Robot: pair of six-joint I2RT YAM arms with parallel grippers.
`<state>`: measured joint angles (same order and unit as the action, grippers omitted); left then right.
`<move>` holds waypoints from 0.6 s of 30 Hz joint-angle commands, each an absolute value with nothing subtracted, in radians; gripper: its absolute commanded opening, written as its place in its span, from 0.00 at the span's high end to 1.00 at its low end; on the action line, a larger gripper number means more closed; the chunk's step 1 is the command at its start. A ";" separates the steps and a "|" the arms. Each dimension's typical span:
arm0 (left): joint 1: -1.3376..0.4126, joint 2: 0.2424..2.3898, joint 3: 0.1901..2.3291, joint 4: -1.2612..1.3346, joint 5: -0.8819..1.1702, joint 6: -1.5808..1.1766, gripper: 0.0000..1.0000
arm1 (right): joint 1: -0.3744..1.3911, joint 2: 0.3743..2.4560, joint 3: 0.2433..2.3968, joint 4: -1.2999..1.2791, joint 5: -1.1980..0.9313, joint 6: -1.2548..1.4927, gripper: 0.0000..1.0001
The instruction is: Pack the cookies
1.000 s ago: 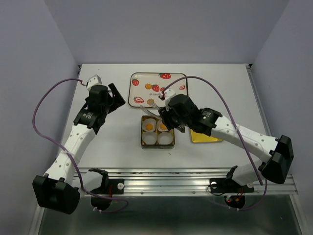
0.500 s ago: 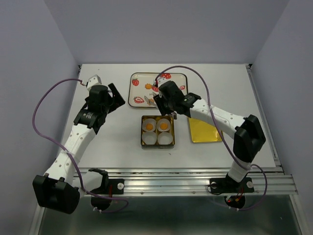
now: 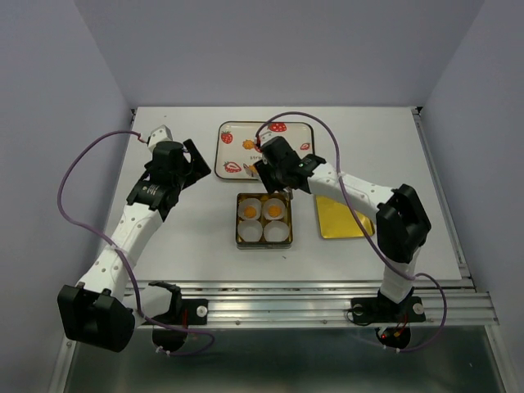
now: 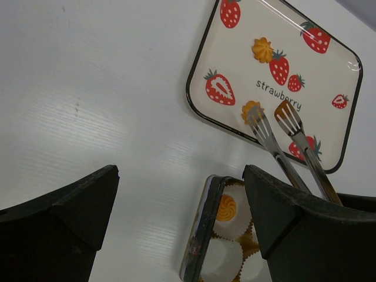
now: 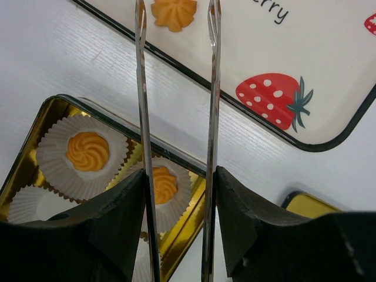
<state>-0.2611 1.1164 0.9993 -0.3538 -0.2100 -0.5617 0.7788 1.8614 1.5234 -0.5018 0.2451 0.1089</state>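
Reaching for the third cookie (image 5: 174, 13) on the tray (image 5: 329, 70): our right claw (image 5: 179, 235) clamps tongs (image 5: 141, 88), tips apart over it. Two cookies (image 5: 87, 151) sit in the tin (image 5: 35, 135). Next we squeeze, lift. Left claw (image 4: 182, 205) wide, empty.

strawberry tray (image 3: 237, 151) | tongs (image 4: 288, 118): over tray | gold tin (image 3: 237, 221), paper cups (image 3: 277, 232): beside tray | gold lid (image 3: 340, 226): right of tin

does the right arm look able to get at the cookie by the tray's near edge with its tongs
Probably yes. The tongs are open with their tips either side of that cookie, and nothing covers it on the tray; whether the tips are low enough is unclear.
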 commanded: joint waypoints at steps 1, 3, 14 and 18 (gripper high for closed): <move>-0.265 1.109 1.009 -0.318 -0.218 -0.549 0.01 | 0.773 1.878 1.589 -0.465 0.262 0.101 0.46; -0.265 1.111 1.008 -0.318 -0.218 -0.549 0.01 | 0.773 1.890 1.595 -0.466 0.256 0.098 0.45; -0.265 1.111 1.003 -0.313 -0.219 -0.551 0.01 | 0.773 1.927 1.623 -0.479 0.270 0.094 0.45; -0.265 1.117 1.003 -0.313 -0.218 -0.549 0.01 | 0.773 1.934 1.626 -0.486 0.272 0.097 0.46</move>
<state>-0.2611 1.1175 0.9989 -0.3439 -0.2100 -0.5617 0.7784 1.9347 1.5707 -0.5045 0.2504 0.1040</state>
